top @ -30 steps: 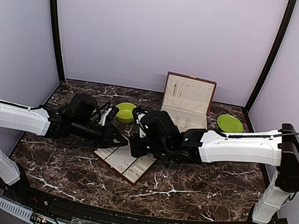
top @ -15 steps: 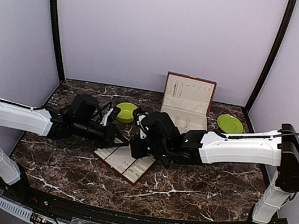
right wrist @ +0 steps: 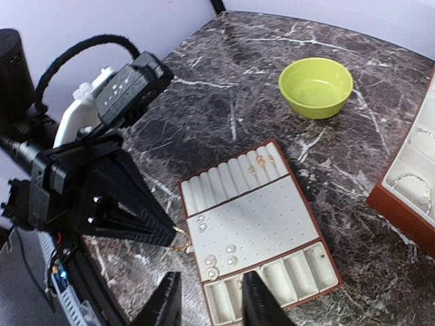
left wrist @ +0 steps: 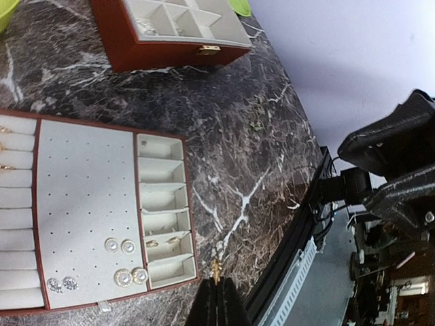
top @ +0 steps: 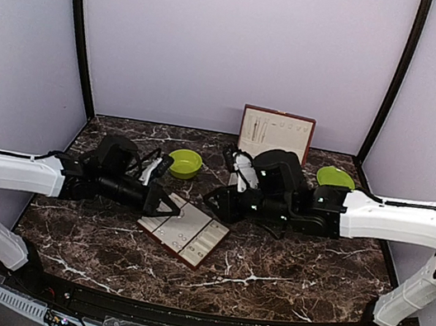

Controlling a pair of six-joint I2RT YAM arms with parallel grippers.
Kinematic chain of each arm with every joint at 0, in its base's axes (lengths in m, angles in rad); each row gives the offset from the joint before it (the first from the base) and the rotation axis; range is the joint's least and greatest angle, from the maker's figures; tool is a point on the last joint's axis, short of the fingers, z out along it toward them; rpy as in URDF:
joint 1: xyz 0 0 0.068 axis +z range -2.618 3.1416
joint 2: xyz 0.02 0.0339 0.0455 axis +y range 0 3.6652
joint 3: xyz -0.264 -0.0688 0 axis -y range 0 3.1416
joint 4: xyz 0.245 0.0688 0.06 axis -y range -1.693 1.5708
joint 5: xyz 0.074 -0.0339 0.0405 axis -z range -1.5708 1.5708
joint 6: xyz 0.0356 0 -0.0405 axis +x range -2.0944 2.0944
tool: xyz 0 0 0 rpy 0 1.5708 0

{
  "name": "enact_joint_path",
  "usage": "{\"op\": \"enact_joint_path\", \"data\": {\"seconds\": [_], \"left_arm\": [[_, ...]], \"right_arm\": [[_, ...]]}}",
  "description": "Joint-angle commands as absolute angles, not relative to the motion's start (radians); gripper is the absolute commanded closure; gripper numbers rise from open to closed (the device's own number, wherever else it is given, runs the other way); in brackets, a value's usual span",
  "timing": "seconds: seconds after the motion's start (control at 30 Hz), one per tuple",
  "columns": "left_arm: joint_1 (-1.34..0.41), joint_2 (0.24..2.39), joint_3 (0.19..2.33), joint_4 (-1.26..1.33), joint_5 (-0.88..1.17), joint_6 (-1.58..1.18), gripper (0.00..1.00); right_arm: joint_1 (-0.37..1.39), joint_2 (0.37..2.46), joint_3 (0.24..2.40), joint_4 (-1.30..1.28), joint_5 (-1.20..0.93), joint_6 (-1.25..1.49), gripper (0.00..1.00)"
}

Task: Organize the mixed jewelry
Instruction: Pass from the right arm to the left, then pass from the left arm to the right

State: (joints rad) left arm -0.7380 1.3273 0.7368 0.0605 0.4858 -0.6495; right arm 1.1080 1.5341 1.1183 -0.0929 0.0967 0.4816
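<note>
The table (top: 284,266): dark, white-veined marble-look stone, polished. The tray (right wrist: 262,214): cream matt felt-like lining, smooth red-brown rim. On it, studs (left wrist: 112,244) with pearly gloss. Just off its edge, a gold-toned piece (left wrist: 216,269), shiny metal. Beyond it, the bowl (right wrist: 316,87), glossy lime-green plastic.

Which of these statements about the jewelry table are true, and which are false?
1. The left gripper is shut on a small gold piece. True.
2. The right gripper holds an earring. False: its fingers stand apart with nothing between them.
3. The green bowl stands inside the box. False: it stands on the table, apart from the box.
4. On the tray, the perforated panel carries pearl studs. True.
5. The box lid is closed. False: it stands open.
</note>
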Motion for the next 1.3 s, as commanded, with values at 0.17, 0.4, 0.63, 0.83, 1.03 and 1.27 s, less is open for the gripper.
{"op": "enact_joint_path", "data": {"seconds": [0.17, 0.4, 0.63, 0.83, 1.03, 1.27], "left_arm": [[-0.762, 1.199, 0.769, -0.041, 0.789, -0.359, 1.00], [-0.773, 1.154, 0.788, -0.046, 0.893, -0.345, 1.00], [-0.799, 1.167, 0.825, -0.102, 0.909, -0.325, 1.00], [-0.818, 1.175, 0.828, -0.092, 0.915, -0.330, 1.00], [-0.828, 1.186, 0.842, -0.104, 0.921, -0.323, 1.00], [-0.828, 1.192, 0.841, -0.101, 0.935, -0.325, 1.00]], "right_arm": [[1.084, 1.416, 1.055, -0.063, -0.350, 0.476, 0.54], [1.093, 1.428, 1.075, -0.081, -0.496, 0.491, 0.54], [1.124, 1.471, 1.121, -0.082, -0.547, 0.493, 0.65], [1.127, 1.501, 1.133, -0.073, -0.544, 0.491, 0.67], [1.129, 1.521, 1.142, -0.032, -0.562, 0.504, 0.69], [1.130, 1.528, 1.141, -0.014, -0.572, 0.506, 0.83]]}}
